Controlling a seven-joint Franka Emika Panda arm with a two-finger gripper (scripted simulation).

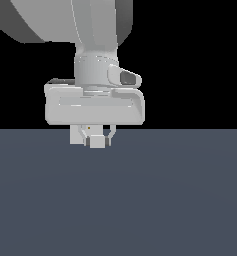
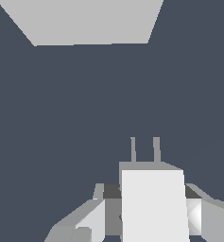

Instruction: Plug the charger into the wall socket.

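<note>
My gripper [image 1: 96, 139] is shut on the charger [image 1: 96, 143], a small off-white block, held just above the dark floor. In the wrist view the charger [image 2: 153, 205] sits between the fingers [image 2: 92, 220], with two thin grey prongs [image 2: 144, 150] pointing away from the wrist. The wall socket [image 1: 76, 135] is a light-grey panel mostly hidden behind the hand in the exterior view; one orange-brown dot [image 1: 89, 128] shows. In the wrist view a light-grey panel face [image 2: 90, 21] lies ahead of the prongs, well apart from them, and no dots show on it.
A dark blue-grey floor [image 1: 165, 200] fills the lower half of the exterior view. The arm's white hand [image 1: 95, 105] blocks the middle of that view.
</note>
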